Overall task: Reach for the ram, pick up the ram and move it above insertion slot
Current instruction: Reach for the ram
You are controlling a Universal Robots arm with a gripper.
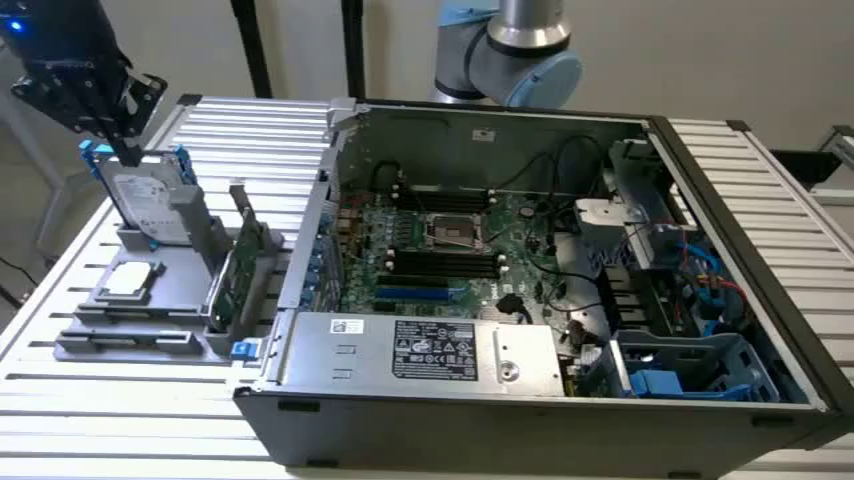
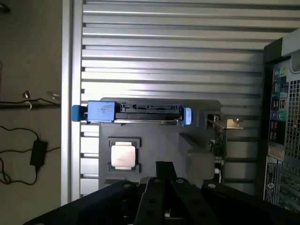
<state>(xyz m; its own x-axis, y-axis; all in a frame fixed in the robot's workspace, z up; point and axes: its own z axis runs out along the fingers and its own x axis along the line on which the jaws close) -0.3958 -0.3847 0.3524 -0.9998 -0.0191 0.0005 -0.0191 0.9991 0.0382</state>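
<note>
My gripper (image 1: pixel 130 155) hangs at the exterior view's far left, above the silver hard drive (image 1: pixel 144 205) that stands in a blue caddy on the grey parts holder (image 1: pixel 174 335). Its fingers are shut together with nothing between them. In the wrist view the gripper (image 2: pixel 164 166) points down at the holder (image 2: pixel 159 140), close to the hard drive (image 2: pixel 140 111). The ram is hidden; my gripper's dark body covers the holder's near part. Black memory slots (image 1: pixel 434 263) lie on the motherboard inside the open computer case (image 1: pixel 507 420).
A square silver processor (image 1: pixel 128 280) (image 2: pixel 123 155) rests flat on the holder. A larger green card with a metal bracket (image 1: pixel 238 280) (image 2: pixel 220 140) stands upright beside the case. Cables and drive cages crowd the case's right. A slatted metal table (image 1: pixel 120 420) lies underneath.
</note>
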